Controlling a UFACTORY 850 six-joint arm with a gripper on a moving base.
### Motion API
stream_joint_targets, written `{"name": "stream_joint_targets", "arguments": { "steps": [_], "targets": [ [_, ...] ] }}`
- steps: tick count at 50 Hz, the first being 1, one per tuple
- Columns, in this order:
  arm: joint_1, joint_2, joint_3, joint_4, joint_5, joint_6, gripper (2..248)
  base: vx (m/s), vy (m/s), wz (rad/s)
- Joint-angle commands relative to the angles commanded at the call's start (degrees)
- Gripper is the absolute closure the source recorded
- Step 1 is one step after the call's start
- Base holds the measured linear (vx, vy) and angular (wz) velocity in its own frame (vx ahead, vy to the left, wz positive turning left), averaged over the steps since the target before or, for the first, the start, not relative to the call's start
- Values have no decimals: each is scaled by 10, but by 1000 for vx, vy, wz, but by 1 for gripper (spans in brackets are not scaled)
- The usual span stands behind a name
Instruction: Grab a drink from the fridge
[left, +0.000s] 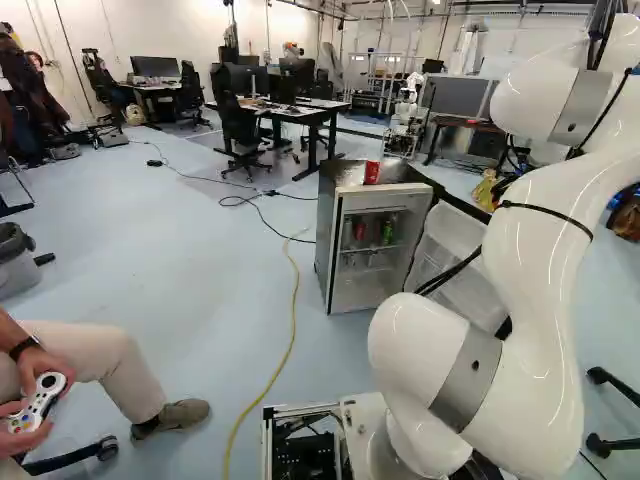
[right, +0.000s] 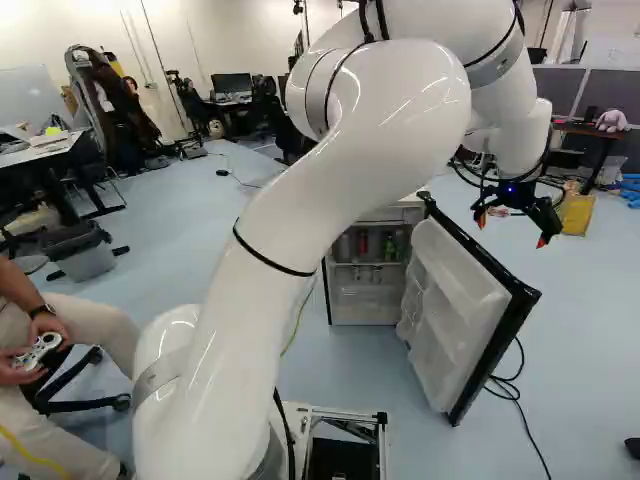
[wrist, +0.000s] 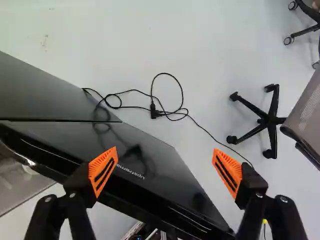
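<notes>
A robotics lab with an office corner is shown. Well beyond the gripper (right: 512, 230) and to its left, desks (left: 335, 105) are lined with monitors (left: 155, 67), and wheeled office chairs (left: 240, 128) are drawn up to them. Another robot (left: 408, 95) is seen farther off, also left of the gripper. Loops of black cable (wrist: 155, 113) are strewn over the bare, hard floor (wrist: 200, 40) ahead of the gripper, and a yellow cable (left: 293, 310) is run across it, to the gripper's left and nearer the base.
</notes>
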Motion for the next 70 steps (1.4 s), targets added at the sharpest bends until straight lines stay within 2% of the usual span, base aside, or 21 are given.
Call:
{"name": "stream_joint_targets", "arguments": {
  "steps": [28, 70],
  "targets": [
    [0, -29, -9, 0, 0, 0, 3, 0, 0, 0],
    [-3, -8, 23, 0, 0, 0, 3, 0, 0, 0]
  ]
}}
